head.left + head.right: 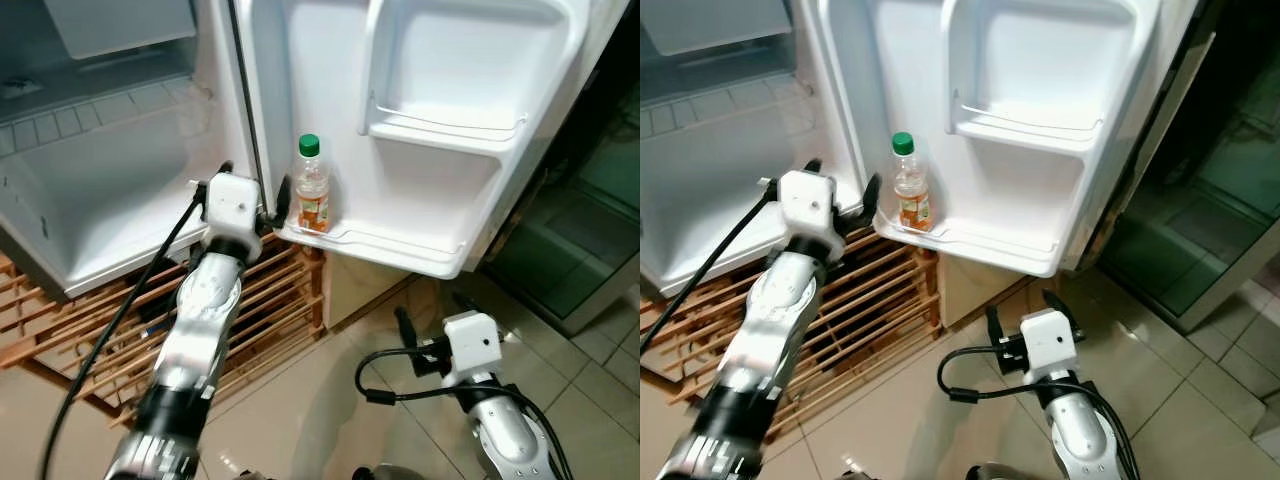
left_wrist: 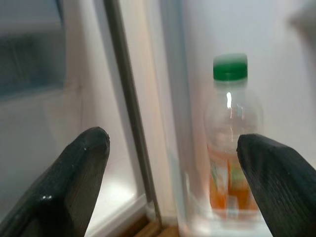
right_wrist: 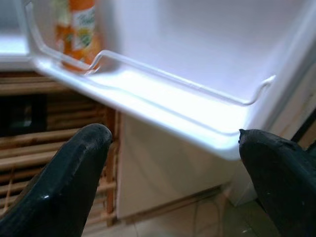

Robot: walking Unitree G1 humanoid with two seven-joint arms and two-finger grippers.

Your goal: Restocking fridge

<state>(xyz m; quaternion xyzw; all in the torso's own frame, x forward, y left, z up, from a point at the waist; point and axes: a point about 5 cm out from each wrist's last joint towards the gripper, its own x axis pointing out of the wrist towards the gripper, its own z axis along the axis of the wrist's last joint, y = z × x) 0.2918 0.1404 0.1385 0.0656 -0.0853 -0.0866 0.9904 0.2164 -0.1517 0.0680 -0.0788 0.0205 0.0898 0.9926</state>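
While the robot stands at the open fridge, these are the things it sees, from close to far:

Right gripper [image 1: 1018, 318]: it hangs low over the tiled floor [image 1: 1200, 400]. Its two black fingers [image 3: 64, 182] are spread wide, with nothing between them. It is well apart from the bottle, which is up and off to its left.

Wooden rack [image 1: 270, 290]: it sits under the fridge, just below the left gripper. It is made of brown slats.

Left gripper [image 1: 255, 190]: it is lifted up to the near edge of the fridge door. Its fingers [image 2: 74, 173] are wide apart and hold nothing. One finger tip is just beside the bottle. I cannot tell if it touches.

Bottle [image 1: 312, 186]: it stands upright just ahead of the left gripper, a bit to its right. It has a green cap and an orange label, and there is orange drink at the bottom. It sits in the corner of the lowest door shelf [image 1: 390, 245], behind the thin clear rail.

Fridge door [image 1: 930, 80]: it is white and swung open, just past the left gripper.

Upper door shelf [image 1: 445, 130]: it is higher than the bottle and to the right of the left gripper.

Inside of the fridge [image 1: 100, 190]: it is white and lies to the left of the left gripper.
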